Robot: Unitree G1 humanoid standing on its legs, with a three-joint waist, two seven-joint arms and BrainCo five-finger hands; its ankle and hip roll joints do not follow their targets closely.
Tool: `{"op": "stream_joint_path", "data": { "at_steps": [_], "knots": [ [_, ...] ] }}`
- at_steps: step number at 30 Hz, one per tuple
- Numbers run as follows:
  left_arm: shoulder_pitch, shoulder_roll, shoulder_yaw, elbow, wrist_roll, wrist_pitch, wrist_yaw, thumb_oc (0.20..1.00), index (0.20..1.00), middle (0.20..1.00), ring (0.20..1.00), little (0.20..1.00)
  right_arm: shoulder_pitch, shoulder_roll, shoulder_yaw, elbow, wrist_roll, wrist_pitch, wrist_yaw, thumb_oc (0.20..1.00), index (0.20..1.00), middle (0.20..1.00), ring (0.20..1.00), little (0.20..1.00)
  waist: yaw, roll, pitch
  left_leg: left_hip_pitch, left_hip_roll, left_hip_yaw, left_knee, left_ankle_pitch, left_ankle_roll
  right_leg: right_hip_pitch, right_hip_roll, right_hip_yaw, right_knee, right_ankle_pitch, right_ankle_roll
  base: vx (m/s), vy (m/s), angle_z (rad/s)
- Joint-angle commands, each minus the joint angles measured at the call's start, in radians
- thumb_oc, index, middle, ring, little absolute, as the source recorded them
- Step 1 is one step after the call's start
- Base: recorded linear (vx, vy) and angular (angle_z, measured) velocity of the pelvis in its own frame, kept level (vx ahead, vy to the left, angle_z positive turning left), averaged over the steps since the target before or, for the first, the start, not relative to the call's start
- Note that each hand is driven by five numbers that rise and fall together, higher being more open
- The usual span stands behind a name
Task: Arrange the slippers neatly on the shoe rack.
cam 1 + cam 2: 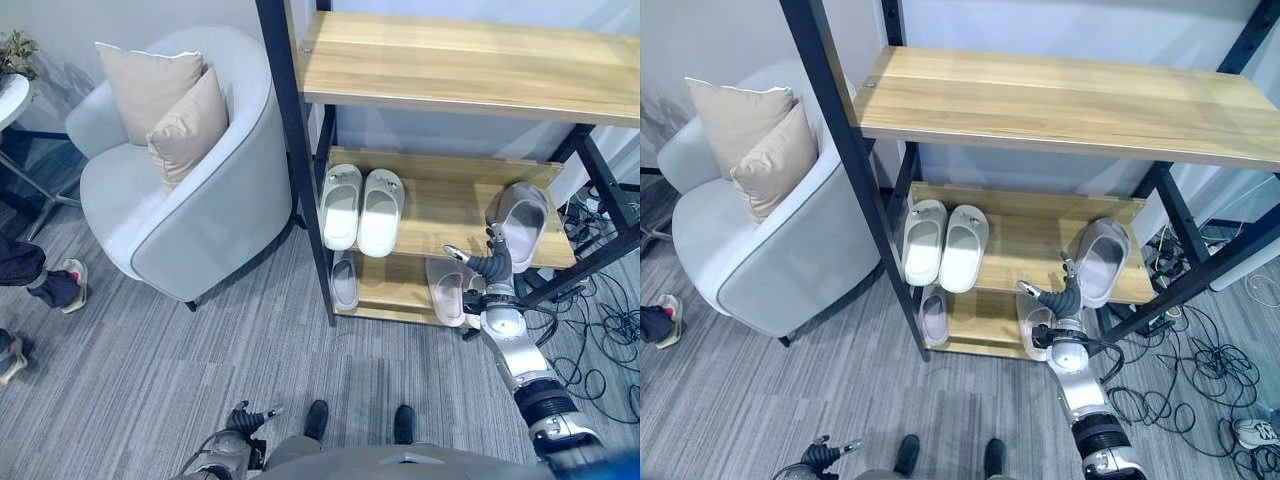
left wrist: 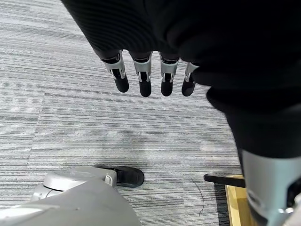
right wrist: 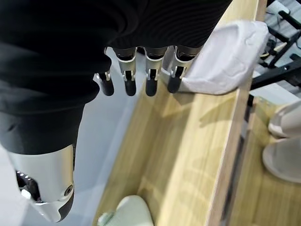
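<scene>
The wooden shoe rack (image 1: 450, 70) has a black frame. On its middle shelf (image 1: 450, 200), a cream pair of slippers (image 1: 360, 208) lies side by side at the left. A grey slipper (image 1: 522, 222) lies at the right end, angled over the front edge. My right hand (image 1: 492, 262) is open just in front of that slipper (image 3: 225, 56), its straight fingers (image 3: 150, 77) beside the slipper's edge. Three grey slippers (image 1: 344, 280) (image 1: 445, 290) lie on the bottom shelf. My left hand (image 2: 146, 75) hangs open over the carpet at my lower left (image 1: 240, 425).
A grey armchair (image 1: 190, 190) with two beige cushions stands left of the rack. A person's feet (image 1: 60, 285) show at the far left. Loose cables (image 1: 600, 330) cover the floor right of the rack. A small white table (image 1: 10, 95) is at the back left.
</scene>
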Motion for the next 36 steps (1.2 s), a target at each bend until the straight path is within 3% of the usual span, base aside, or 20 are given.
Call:
{"op": "stream_joint_path", "data": {
  "at_steps": [1, 11, 18, 23, 36],
  "knots": [
    [-0.047, -0.013, 0.027, 0.114, 0.043, -0.001, -0.005, 1.0, 1.0, 1.0, 1.0, 1.0, 0.003, -0.059, -0.053, -0.09, -0.036, -0.051, 0.003, 1.0, 1.0, 1.0, 1.0, 1.0, 0.007, -0.003, 0.018, 0.053, -0.015, 0.025, 0.005, -0.138, 0.03, 0.09, -0.025, -0.038, 0.011, -0.109, 0.055, 0.0, 0.0, 0.0],
    [-0.035, 0.001, 0.025, 0.112, 0.089, -0.012, -0.039, 1.0, 1.0, 1.0, 1.0, 1.0, -0.037, -0.261, -0.078, -0.07, -0.209, -0.001, 0.019, 1.0, 1.0, 1.0, 1.0, 1.0, 0.007, 0.005, -0.007, 0.062, -0.012, 0.028, 0.005, -0.131, 0.024, 0.097, -0.021, -0.033, 0.01, -0.104, 0.056, -0.01, -0.01, 0.0],
    [-0.03, 0.012, 0.019, 0.109, 0.078, -0.008, -0.062, 1.0, 1.0, 1.0, 1.0, 1.0, -0.093, -0.339, -0.01, 0.003, -0.231, 0.029, 0.092, 1.0, 1.0, 1.0, 1.0, 1.0, 0.0, 0.01, -0.016, 0.069, -0.006, 0.034, 0.005, -0.126, 0.019, 0.095, -0.017, -0.023, 0.01, -0.101, 0.051, -0.02, -0.027, -0.1],
    [-0.027, 0.011, 0.009, 0.108, 0.071, -0.004, -0.069, 1.0, 1.0, 1.0, 1.0, 1.0, -0.169, -0.365, 0.03, 0.043, -0.245, 0.055, 0.105, 1.0, 1.0, 1.0, 1.0, 1.0, -0.001, 0.015, -0.017, 0.068, -0.004, 0.041, 0.005, -0.125, 0.019, 0.087, -0.015, -0.011, 0.01, -0.1, 0.051, -0.01, -0.014, -0.07],
    [-0.033, 0.029, 0.014, 0.111, 0.038, 0.007, -0.081, 1.0, 1.0, 1.0, 1.0, 1.0, -0.225, -0.356, 0.004, 0.164, -0.276, 0.145, 0.062, 1.0, 1.0, 1.0, 1.0, 1.0, -0.011, 0.021, -0.007, 0.062, -0.006, 0.036, 0.005, -0.123, 0.016, 0.085, -0.01, -0.012, 0.01, -0.105, 0.045, 0.01, -0.014, -0.03]
  ]
}}
